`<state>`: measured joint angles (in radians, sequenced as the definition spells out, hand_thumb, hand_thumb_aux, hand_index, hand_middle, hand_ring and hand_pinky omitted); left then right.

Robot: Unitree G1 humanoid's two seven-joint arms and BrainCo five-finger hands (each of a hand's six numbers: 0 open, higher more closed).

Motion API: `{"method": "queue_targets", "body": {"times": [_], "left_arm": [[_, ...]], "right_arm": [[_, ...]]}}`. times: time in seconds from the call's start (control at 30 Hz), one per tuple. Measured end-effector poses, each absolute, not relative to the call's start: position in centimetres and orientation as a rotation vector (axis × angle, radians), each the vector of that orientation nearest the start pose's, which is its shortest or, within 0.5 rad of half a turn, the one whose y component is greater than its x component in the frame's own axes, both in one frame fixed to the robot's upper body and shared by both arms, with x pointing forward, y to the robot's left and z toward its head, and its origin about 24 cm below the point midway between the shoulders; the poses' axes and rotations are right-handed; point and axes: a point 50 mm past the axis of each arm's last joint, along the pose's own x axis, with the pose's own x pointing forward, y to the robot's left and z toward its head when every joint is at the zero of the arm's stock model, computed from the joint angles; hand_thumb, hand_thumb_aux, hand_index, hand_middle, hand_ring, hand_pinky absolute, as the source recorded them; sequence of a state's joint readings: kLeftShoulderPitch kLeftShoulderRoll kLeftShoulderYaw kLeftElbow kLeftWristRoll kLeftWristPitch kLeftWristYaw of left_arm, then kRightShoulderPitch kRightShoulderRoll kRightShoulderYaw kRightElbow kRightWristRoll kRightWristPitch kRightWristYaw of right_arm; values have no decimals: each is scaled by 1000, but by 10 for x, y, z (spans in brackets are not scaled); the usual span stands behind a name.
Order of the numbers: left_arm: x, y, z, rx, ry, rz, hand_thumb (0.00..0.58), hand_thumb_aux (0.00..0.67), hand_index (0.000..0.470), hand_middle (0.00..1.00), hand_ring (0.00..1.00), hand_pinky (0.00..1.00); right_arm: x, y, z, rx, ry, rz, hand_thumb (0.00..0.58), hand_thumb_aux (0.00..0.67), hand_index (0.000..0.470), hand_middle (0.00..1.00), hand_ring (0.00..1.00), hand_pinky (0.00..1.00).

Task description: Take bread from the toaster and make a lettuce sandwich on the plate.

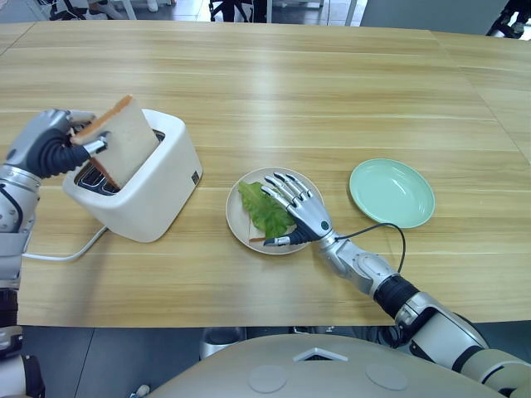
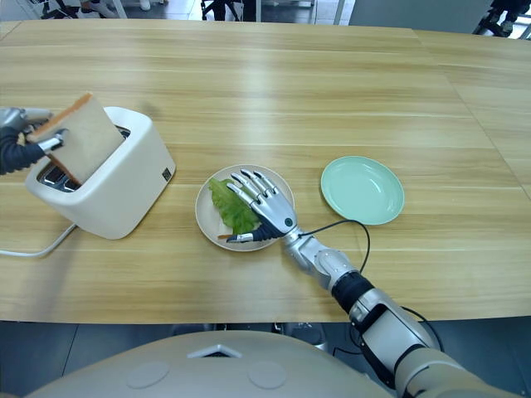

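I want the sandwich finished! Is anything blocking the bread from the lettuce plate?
Yes. The right hand hovers open over the lettuce on the beige plate, right where the bread slice must land. The left hand grips that slice, its lower end in the toaster.

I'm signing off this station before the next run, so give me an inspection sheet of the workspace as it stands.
Surface: light wooden plank table, no spills seen.
Job's things: white plastic toaster with a tan-crusted bread slice tilted, partly out of its slot; round beige plate holding a green lettuce leaf over a pale slice.
Clutter: empty mint-green round plate right of the beige plate.
Hands: left hand shut on the bread slice; right hand open, just above the lettuce.
Cables: white toaster cord trailing left from the toaster; black cable looped by the right wrist.
Surroundings: chair legs beyond the far edge.
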<state>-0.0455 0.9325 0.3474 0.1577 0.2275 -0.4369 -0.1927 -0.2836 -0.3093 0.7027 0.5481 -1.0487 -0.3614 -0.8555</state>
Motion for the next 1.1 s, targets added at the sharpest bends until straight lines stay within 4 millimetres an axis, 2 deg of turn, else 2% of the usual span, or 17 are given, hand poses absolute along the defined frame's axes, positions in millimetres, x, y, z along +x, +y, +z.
{"method": "queue_targets", "body": {"times": [0.17, 0.5, 0.6, 0.77, 0.9, 1.1], "left_arm": [[242, 340, 199, 1147, -337, 68, 580, 670, 460, 1000, 1000, 1000], [232, 346, 216, 999, -426, 94, 580, 670, 460, 1000, 1000, 1000], [230, 334, 221, 898, -496, 23, 580, 670, 460, 1000, 1000, 1000], [238, 305, 228, 736, -604, -156, 580, 670, 460, 1000, 1000, 1000], [252, 273, 218, 613, -616, -336, 580, 670, 460, 1000, 1000, 1000], [273, 231, 199, 547, -585, -558, 580, 670, 460, 1000, 1000, 1000]], "right_arm": [[239, -78, 0, -1118, -791, 312, 0, 0, 0, 0, 0, 0], [245, -103, 29, -1009, -838, 47, 0, 0, 0, 0, 0, 0], [245, -109, 33, -996, -840, -5, 0, 0, 0, 0, 0, 0], [246, -120, 37, -993, -831, -76, 0, 0, 0, 0, 0, 0], [247, -132, 43, -974, -818, -158, 0, 0, 0, 0, 0, 0], [245, -144, 44, -983, -802, -210, 0, 0, 0, 0, 0, 0]]}}
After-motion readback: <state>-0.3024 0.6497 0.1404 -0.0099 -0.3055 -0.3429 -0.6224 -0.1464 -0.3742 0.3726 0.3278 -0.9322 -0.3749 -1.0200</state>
